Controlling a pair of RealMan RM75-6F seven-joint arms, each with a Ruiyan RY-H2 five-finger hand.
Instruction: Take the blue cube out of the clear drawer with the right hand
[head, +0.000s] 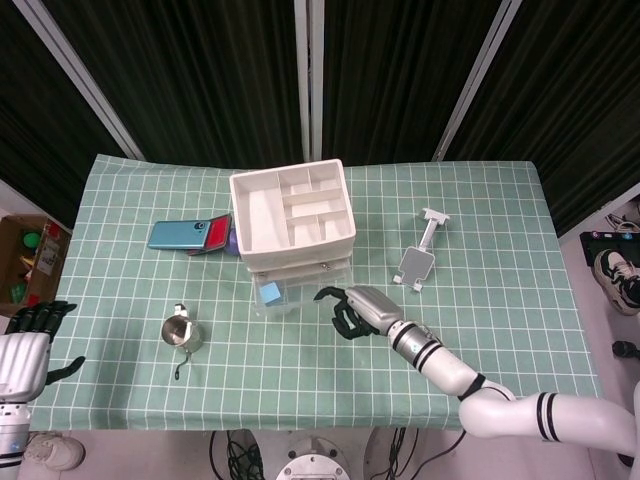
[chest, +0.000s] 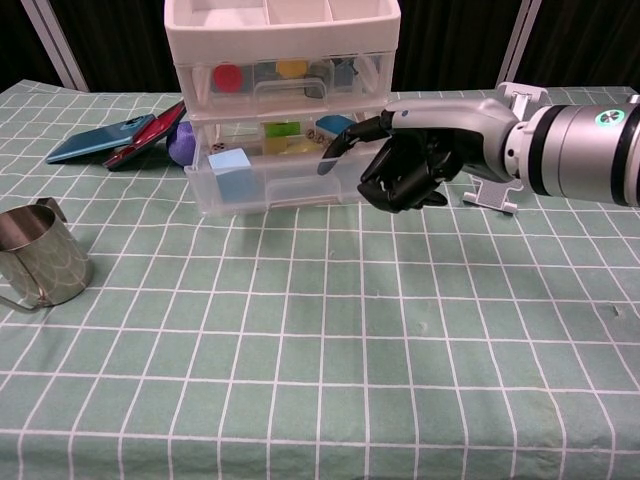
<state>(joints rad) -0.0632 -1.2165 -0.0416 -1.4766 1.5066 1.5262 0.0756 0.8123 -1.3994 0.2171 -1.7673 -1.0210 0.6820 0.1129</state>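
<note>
The right robot hand (chest: 405, 165) (fingers mostly curled) touches the pulled-out clear drawer (chest: 270, 182) holding the blue cube (chest: 233, 173).

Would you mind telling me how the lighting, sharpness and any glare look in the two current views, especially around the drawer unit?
Head view: even, soft overhead light, faint shadows, black curtains behind; the blue cube is small but readable. Chest view: sharp throughout; the clear drawer carries mild reflections that muddle its contents, the steel cup shows bright highlights, and the right hand casts only a weak shadow.
</note>
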